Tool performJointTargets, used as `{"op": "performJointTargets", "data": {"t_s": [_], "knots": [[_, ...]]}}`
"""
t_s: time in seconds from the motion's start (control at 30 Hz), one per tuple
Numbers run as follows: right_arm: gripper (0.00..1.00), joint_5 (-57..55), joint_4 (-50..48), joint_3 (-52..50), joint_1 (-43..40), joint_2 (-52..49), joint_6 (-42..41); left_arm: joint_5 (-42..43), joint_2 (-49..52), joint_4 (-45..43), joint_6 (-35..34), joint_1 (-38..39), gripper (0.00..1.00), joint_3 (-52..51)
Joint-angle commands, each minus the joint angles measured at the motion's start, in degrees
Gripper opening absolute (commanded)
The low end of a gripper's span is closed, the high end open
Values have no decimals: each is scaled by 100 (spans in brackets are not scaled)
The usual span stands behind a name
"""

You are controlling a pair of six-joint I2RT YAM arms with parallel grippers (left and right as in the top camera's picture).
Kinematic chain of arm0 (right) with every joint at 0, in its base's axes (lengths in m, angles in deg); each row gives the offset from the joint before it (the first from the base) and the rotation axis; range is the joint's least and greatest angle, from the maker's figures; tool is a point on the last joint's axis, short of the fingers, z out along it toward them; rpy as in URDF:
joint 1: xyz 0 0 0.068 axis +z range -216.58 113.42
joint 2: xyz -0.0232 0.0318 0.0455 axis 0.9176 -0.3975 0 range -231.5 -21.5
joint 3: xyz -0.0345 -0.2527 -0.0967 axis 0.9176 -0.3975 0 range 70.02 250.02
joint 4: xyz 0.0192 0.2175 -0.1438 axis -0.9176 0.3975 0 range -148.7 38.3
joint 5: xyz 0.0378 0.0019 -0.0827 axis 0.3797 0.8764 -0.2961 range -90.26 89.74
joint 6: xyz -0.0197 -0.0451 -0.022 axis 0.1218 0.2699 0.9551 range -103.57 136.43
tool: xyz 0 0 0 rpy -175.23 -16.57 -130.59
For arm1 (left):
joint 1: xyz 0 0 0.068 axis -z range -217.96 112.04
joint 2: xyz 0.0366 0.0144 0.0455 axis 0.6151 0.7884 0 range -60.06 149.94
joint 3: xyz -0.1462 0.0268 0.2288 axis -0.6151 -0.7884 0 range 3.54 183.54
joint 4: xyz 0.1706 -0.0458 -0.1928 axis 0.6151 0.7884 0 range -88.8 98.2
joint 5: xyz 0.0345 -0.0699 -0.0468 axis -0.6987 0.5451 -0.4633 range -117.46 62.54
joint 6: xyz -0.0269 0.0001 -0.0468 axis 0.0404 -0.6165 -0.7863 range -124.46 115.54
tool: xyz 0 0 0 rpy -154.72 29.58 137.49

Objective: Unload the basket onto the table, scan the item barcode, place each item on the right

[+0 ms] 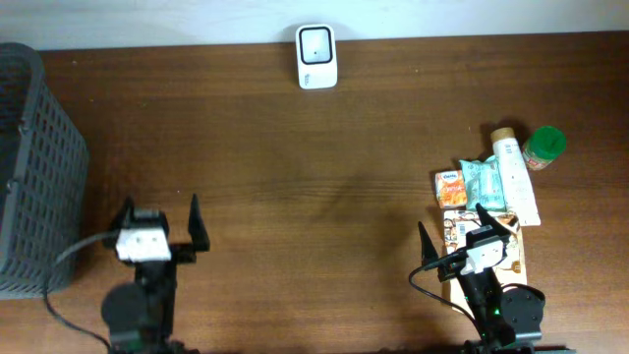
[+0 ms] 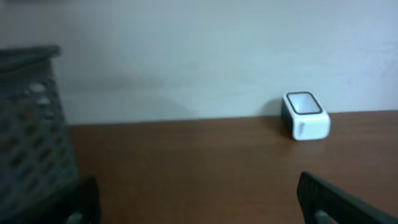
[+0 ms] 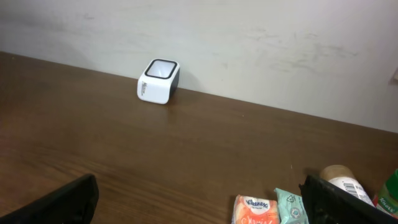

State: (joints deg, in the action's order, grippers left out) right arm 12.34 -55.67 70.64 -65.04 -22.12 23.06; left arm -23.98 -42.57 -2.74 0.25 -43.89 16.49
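Brown wooden table (image 1: 295,177), dark grain, backed by a pale wall (image 3: 249,37).

1. Left gripper (image 1: 160,210): black fingers spread wide, nothing between them, held above bare wood.
2. Right gripper (image 1: 451,220): fingers likewise spread wide and empty, turned slightly toward the left gripper's side, poised over the near edge of a cluster of goods.
3. Scanner (image 1: 316,56): small white box with a dark-framed window on its upper face. It stands at the far edge of the table against the wall, well ahead of both grippers, forward and to the right of the left one and forward and to the left of the right one. Nothing is close to it.
4. Basket (image 1: 34,167): grey plastic mesh, tall-sided, just outboard of the left gripper on its left side.
5. Flat printed package (image 1: 453,227): lies partly under the right gripper.
6. Orange packet (image 1: 449,187): just ahead of the right gripper, lying flat.
7. Teal tissue pack (image 1: 480,179): beside the orange packet, ahead of the right gripper.
8. White tube (image 1: 513,172): beige cap pointing away from the right gripper, lying along the teal pack's right side.
9. Green-lidded jar (image 1: 543,146): farthest ahead and to the right of the right gripper, close to the tube's cap.
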Motion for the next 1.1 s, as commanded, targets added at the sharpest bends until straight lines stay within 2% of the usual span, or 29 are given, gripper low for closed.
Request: {"op": "performJointTargets", "data": {"t_s": [0.0, 0.2, 0.37, 1.07], "knots": [[98, 31, 24, -31, 33, 44, -7, 76, -824, -11, 811, -35, 99, -605], [98, 31, 24, -31, 33, 44, -7, 52, -1381, 52, 914, -35, 99, -1207], [98, 31, 24, -31, 33, 44, -7, 33, -1740, 632, 909, -33, 99, -1248], [98, 31, 24, -31, 33, 44, -7, 31, -1720, 831, 909, 24, 99, -1244]]}}
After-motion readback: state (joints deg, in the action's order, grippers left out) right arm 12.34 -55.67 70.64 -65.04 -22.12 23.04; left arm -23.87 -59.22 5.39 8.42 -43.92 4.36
